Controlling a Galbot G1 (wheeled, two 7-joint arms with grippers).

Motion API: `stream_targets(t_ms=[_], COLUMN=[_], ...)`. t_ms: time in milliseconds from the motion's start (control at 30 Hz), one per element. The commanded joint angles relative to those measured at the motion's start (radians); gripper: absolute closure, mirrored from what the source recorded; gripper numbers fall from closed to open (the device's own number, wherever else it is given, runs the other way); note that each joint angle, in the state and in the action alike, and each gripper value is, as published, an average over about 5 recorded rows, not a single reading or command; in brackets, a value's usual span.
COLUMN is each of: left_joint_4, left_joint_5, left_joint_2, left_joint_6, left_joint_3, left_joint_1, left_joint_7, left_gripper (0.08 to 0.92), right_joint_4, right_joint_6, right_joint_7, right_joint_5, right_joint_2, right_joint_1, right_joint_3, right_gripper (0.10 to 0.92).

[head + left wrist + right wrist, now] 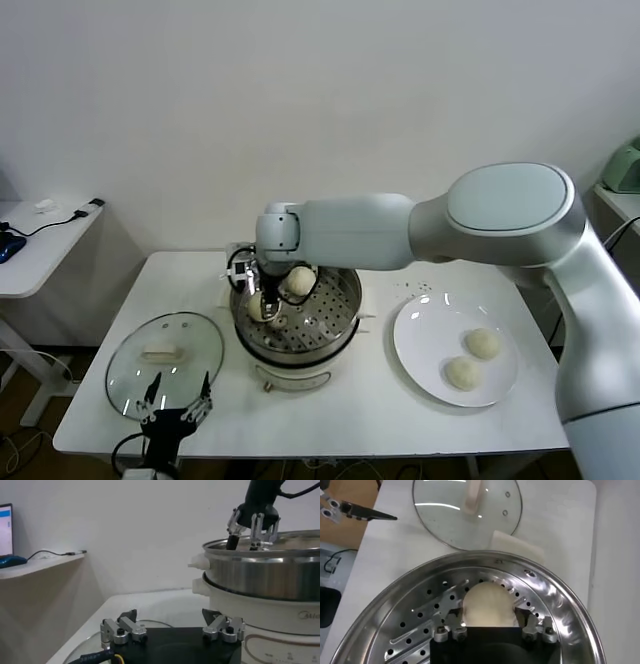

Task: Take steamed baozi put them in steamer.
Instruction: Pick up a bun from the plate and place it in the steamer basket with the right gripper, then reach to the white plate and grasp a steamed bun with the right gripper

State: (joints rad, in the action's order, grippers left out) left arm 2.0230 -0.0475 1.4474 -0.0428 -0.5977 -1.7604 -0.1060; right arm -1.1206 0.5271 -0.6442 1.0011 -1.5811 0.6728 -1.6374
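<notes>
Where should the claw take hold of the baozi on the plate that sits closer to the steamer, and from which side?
Grip that baozi across the widest part of its dome, coming straight down from above. It is a smooth round bun with no handle, resting on a flat white plate. Set the fingers so that neither one comes down on the second baozi lying close beside it.

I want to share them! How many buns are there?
4: two baozi on the plate, at and; two in the steamer, at and.
</notes>
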Motion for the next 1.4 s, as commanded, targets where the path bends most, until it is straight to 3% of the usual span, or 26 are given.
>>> stream_targets(t_ms=[33, 233, 467, 833, 1400], left_joint_4=[0.003, 0.009, 0.003, -0.010, -0.020], left_joint_5=[0.000, 0.002, 0.002, 0.010, 0.028], left_joint_2=[0.001, -0.001, -0.007, -0.005, 0.010], left_joint_6=[0.000, 0.002, 0.005, 0.006, -0.003], left_joint_3=[0.000, 0.000, -0.004, -0.005, -0.005], left_joint_1=[-0.002, -0.002, 0.007, 0.016, -0.006], left_joint_7=[0.000, 0.002, 0.004, 0.007, 0.006], left_gripper=[0.177, 0.177, 0.177, 0.177, 0.177], right_joint_4=[-0.008, -0.085, -0.260, -0.476, -0.389], right_joint_6=[-0.025, -0.140, -0.235, -0.288, -0.183], right_joint_7=[-0.037, -0.159, -0.288, -0.305, -0.183], right_joint_5=[-0.013, -0.043, -0.085, -0.365, -0.574], right_joint_2=[0.022, 0.174, 0.508, 0.911, 0.969], right_joint_1=[0.029, 0.184, 0.403, 0.380, -0.125], right_joint_3=[0.006, 0.001, -0.120, -0.351, -0.119], right_gripper=[0.223, 0.203, 0.203, 0.203, 0.203])
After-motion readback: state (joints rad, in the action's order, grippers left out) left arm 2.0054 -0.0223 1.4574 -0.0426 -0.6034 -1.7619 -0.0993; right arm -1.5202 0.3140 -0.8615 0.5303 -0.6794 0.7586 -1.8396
